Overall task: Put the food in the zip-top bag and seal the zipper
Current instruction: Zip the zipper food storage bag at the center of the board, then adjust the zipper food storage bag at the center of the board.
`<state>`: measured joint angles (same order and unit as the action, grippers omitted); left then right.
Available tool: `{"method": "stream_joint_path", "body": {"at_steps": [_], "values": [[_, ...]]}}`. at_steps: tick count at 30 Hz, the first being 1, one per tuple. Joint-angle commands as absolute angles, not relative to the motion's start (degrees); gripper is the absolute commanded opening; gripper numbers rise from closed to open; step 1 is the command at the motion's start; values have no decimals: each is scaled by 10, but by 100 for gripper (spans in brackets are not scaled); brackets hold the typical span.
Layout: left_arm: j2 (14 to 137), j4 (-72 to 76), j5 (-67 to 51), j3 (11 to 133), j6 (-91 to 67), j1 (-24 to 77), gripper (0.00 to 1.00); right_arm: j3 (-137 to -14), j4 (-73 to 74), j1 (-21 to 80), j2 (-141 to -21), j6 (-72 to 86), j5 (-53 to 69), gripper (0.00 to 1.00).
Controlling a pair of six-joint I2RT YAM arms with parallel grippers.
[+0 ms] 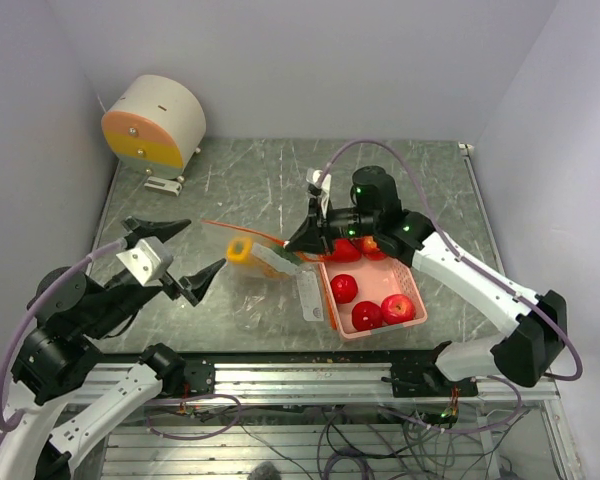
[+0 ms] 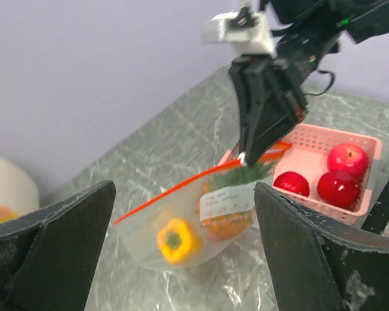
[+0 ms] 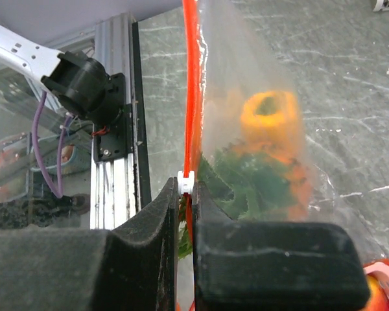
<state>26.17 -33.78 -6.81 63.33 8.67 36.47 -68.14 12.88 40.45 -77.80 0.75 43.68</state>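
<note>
The clear zip-top bag hangs over the table with its orange-red zipper free at its left end. Inside it are a yellow pepper and a bumpy orange fruit with green leaves. My right gripper is shut on the zipper partway along, at the white slider. My left gripper stands wide open to the left of the bag, apart from it, with nothing between its fingers. Red apples lie in the pink basket.
The pink basket sits right of the bag, under my right arm. A round cream and orange device stands at the back left corner. Walls close in the left, back and right. A metal rail runs along the near edge.
</note>
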Motion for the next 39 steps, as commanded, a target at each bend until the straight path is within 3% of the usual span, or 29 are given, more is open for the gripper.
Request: {"method": "stream_joint_path", "body": {"at_steps": [1,10,19,26,31,33,37,38,39], "values": [[287,-236,-212,615,147,362,100,-702,166,430,-776,-20,419,0],[479,-325,-351,657,265,362,99,-738,234,489,-800,-79,355,0],[476,-358,-339,604,286,362,99,-719,233,486,-778,-95,335,0],[491,-360,-284,576,281,362,86,-718,230,486,-773,-95,342,0],[483,-341,-265,552,262,362,83,-717,224,486,-767,-93,348,0],[485,-342,-256,551,255,362,75,-717,221,485,-766,-92,348,0],[492,-337,-237,558,238,362,20,-713,220,485,-766,-91,346,0],[494,-337,-229,561,234,362,9,-711,219,485,-766,-91,343,0],[495,-337,-220,564,231,362,7,-709,218,484,-766,-91,340,0]]}}
